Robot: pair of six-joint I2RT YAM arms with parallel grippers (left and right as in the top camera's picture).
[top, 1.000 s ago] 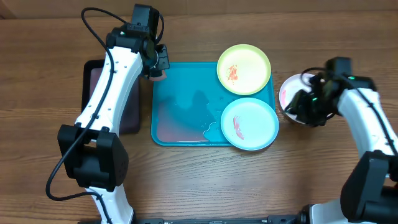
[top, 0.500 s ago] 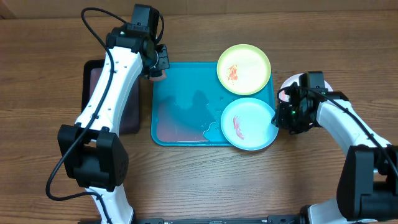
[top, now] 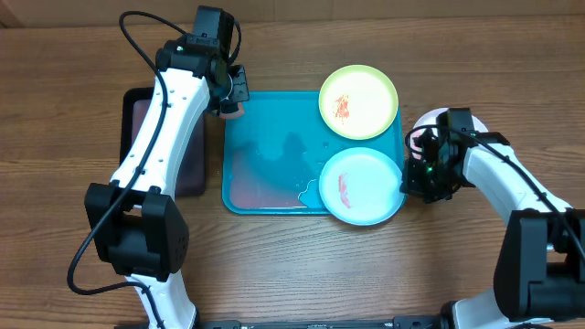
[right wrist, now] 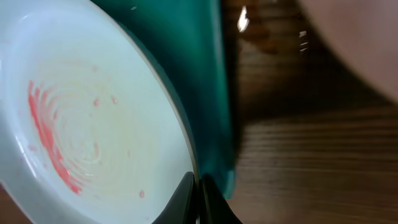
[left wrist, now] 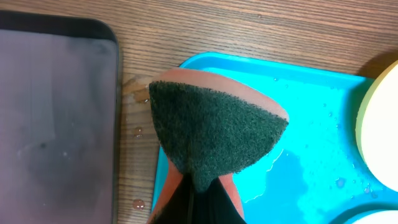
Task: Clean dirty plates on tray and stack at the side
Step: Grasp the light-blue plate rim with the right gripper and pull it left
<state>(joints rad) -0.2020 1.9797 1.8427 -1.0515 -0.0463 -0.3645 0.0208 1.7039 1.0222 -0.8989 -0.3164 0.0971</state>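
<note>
The turquoise tray (top: 270,151) lies mid-table with water pooled on it. A yellow-green plate (top: 358,100) with a red smear rests on its far right corner. A pale mint plate (top: 363,185) with a red smear overhangs its near right corner. My right gripper (top: 406,180) is shut on the mint plate's right rim; the right wrist view shows the fingers (right wrist: 198,194) pinching that plate (right wrist: 93,124). A white plate (top: 428,126) sits on the table to the right, partly hidden by the arm. My left gripper (top: 231,99) is shut on an orange sponge with a green pad (left wrist: 214,127) over the tray's far left corner (left wrist: 311,124).
A smaller black tray (top: 192,155) lies left of the turquoise tray, also in the left wrist view (left wrist: 56,124). Water drops dot the wood between them. Bare wooden table lies in front of and behind the trays.
My right gripper moved left from the white plate to the mint plate's rim and shut on it. The mint plate shifted slightly left. The left arm has not moved.
</note>
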